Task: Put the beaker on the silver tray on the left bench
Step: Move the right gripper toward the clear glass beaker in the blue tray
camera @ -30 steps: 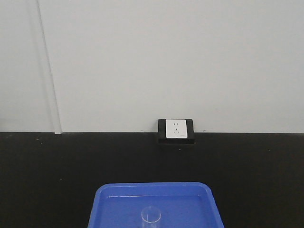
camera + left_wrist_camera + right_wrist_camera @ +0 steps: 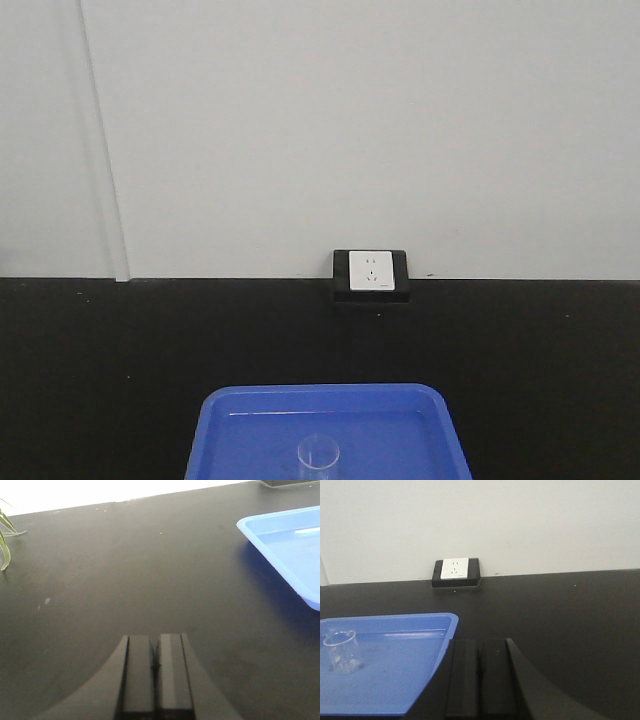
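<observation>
Across the top of the front view, a plain pale grey wall (image 2: 350,120) fills more than half the picture. Below it runs a matte black worktop (image 2: 100,350), and on it, nearest me, sits a blue tray (image 2: 320,389) with the beaker (image 2: 318,462) standing upright inside, near the tray's front middle. The silver tray appears in no view, so I cannot say where the goal lies.

Both claws are clenched on nothing. The left gripper (image 2: 156,640) hovers over bare worktop, the blue tray's corner well off to its right. The right gripper (image 2: 480,642) sits just beside the tray's right rim, the beaker well apart on its left.

My worries: the shut jaws must open before any approach, or they may knock the beaker over. The raised rim stands between the right claw and the glass, so a low sideways reach could catch it and drag the tray. Thin clear glass looks slick; a hard pinch might crack it, a loose one let it slip during the carry.

Textures: the wall is flat and featureless; the worktop dull with pale specks; the tray glossy plastic with rounded corners; a white socket plate (image 2: 370,272) sits in a black housing at the wall's foot; the beaker is a small colourless cylinder with a thin rim.
</observation>
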{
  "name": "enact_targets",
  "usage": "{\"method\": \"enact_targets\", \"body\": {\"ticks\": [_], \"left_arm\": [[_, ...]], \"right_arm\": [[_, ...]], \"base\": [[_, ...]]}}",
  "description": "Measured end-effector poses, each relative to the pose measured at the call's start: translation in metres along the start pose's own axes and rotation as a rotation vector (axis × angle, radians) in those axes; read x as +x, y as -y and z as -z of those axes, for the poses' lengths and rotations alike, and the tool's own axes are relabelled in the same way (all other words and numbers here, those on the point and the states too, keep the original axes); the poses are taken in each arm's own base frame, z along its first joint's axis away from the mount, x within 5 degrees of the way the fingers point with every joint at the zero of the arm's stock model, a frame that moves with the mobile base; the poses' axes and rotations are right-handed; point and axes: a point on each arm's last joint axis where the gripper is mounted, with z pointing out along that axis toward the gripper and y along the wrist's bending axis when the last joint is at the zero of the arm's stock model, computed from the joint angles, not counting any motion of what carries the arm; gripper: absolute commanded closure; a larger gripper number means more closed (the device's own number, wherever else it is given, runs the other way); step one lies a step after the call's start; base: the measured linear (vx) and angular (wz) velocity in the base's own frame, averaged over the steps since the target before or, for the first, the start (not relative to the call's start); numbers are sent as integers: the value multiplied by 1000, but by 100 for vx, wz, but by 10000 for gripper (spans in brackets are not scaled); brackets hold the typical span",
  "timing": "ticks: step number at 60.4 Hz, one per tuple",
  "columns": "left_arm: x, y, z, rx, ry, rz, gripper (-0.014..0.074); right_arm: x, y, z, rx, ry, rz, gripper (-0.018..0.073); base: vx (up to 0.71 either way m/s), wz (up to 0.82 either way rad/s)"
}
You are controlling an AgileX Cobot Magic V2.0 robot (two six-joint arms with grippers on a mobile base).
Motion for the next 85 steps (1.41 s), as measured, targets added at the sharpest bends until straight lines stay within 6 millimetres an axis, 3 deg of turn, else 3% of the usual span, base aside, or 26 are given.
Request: {"method": "enact_targets", "body": {"ticks": [8,16,27,38,48,58,68,79,85], "left_arm": [[0,0,0,0,0,0,595],[0,0,0,0,0,0,595],[0,0,0,0,0,0,595],[0,0,0,0,0,0,595],[0,0,0,0,0,0,595],[0,0,0,0,0,0,595],[0,0,0,0,0,0,595],[0,0,0,0,0,0,595],[0,0,0,0,0,0,595]], "right_arm": [[-21,-3,0,-3,33,34,571],[-59,-7,-7,-6,65,103,571],[-122,-16,-36,-12,161,174,571],[-152,-20,-69,-23,260,177,570],[-148,-20,-91,-28,261,176,552],[-127,-18,-117,-29,109,201,457],[-103,-16,-141,-38,-31,229,222],[-80,-14,-162,-42,-122,183,-101],[-69,-14,-172,-43,-149,142,-168]], "base": [[0,0],[0,0],[0,0],[0,0],[0,0],[0,0],[0,0],[0,0],[0,0]]}}
